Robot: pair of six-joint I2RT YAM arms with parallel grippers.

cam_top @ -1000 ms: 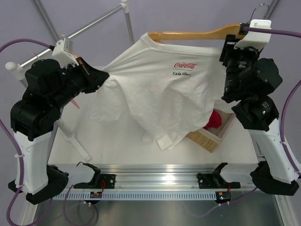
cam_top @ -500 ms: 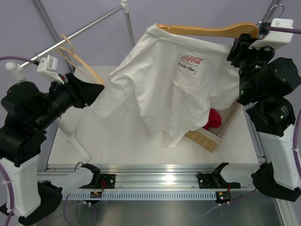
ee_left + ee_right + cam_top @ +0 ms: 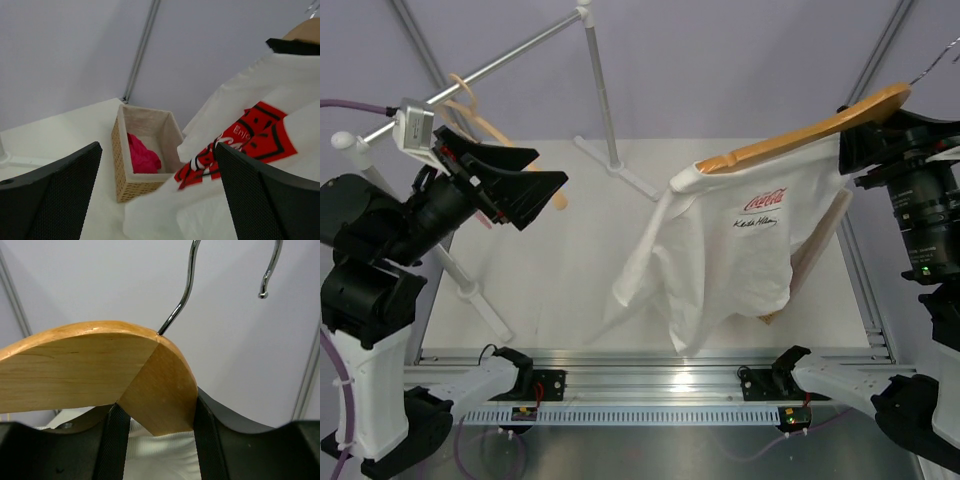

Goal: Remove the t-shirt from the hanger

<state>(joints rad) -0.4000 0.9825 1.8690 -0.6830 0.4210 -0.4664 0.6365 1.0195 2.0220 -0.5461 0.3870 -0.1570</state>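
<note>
The white t-shirt, small red script facing up, hangs off the tilted wooden hanger, bunched over its lower left end. My right gripper is shut on the hanger's right part. In the right wrist view its fingers clamp the wood of the hanger below the metal hook, with the shirt's white cloth underneath. My left gripper stands wide open and holds nothing, well left of the shirt. In the left wrist view the shirt's big red logo shows beyond the open fingers.
A metal clothes rail on an upright post crosses the back left, and a thin pale hanger hangs from it beside my left arm. A wicker basket holding a red cloth stands behind the shirt.
My left gripper opened, let go of the shirt's sleeve and moved up. The right arm swung the hanger right and tilted it up, so the shirt now hangs down.
</note>
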